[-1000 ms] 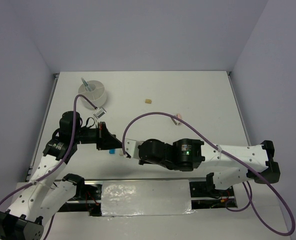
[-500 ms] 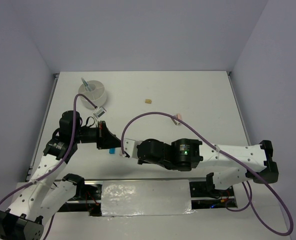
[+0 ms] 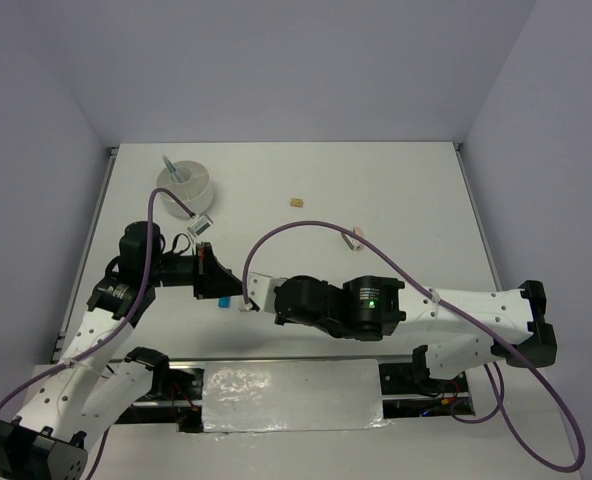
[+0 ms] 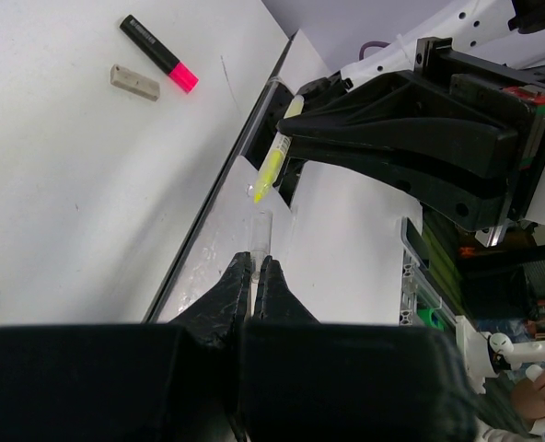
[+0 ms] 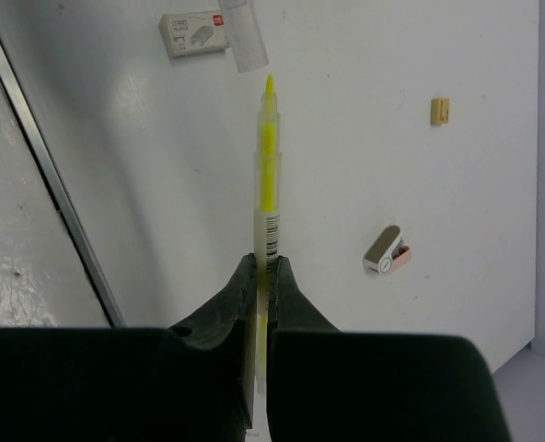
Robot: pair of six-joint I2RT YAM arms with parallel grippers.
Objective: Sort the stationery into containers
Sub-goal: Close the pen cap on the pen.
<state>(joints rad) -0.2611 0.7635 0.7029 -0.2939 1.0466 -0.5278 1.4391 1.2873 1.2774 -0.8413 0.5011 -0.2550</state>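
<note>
Right gripper (image 5: 261, 264) clamped on thin yellow-green stick (image 5: 267, 157); we see it nudged slightly left toward left gripper (image 4: 254, 262), which is pinched shut on clear cap (image 4: 260, 230)

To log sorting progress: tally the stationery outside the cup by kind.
Highlighters: 2 (yellow highlighter, pink highlighter)
Erasers: 1 (grey eraser)
Staples boxes: 1 (white staples box)
Sharpeners: 1 (tan sharpener)
Markers: 1 (blue marker, partly hidden)
Loose caps: 1 (clear cap)
Staplers: 1 (small stapler)
Total: 8

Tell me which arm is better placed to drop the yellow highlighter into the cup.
Right: the right gripper grips the highlighter. The left gripper, though nearer the cup, pinches only a clear cap.
</note>
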